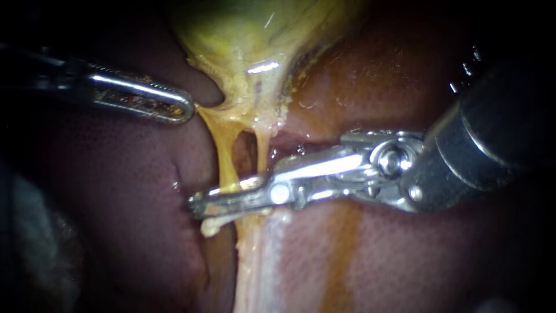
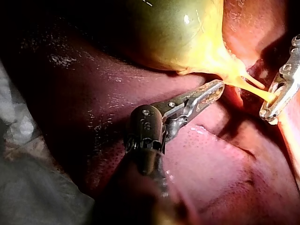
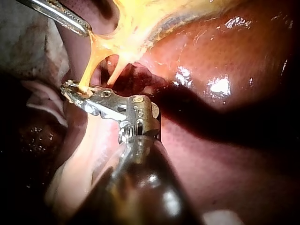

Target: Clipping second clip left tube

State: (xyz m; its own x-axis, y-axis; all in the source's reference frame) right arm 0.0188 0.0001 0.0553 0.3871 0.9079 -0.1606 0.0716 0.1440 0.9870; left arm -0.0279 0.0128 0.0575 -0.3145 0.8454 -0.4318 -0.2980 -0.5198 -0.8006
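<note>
Here the left tube (image 1: 226,156) is running down from the gallbladder (image 1: 255,35) into the right instrument (image 1: 204,206), whose pincer is pinching it from both sides. The metal is hiding whether a clip sits inside. The right tube (image 1: 262,153) is meeting that pincer nearer its hinge, and whether it is caught too is unclear. The left instrument (image 1: 184,108), its shaft fading into darkness, is pinching the gallbladder's edge. The liver (image 1: 405,261) is lying underneath.

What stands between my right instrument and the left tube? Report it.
Nothing visible. The right instrument lies across the left tube; the right tube meets it further back. The left instrument holds the gallbladder aside.
</note>
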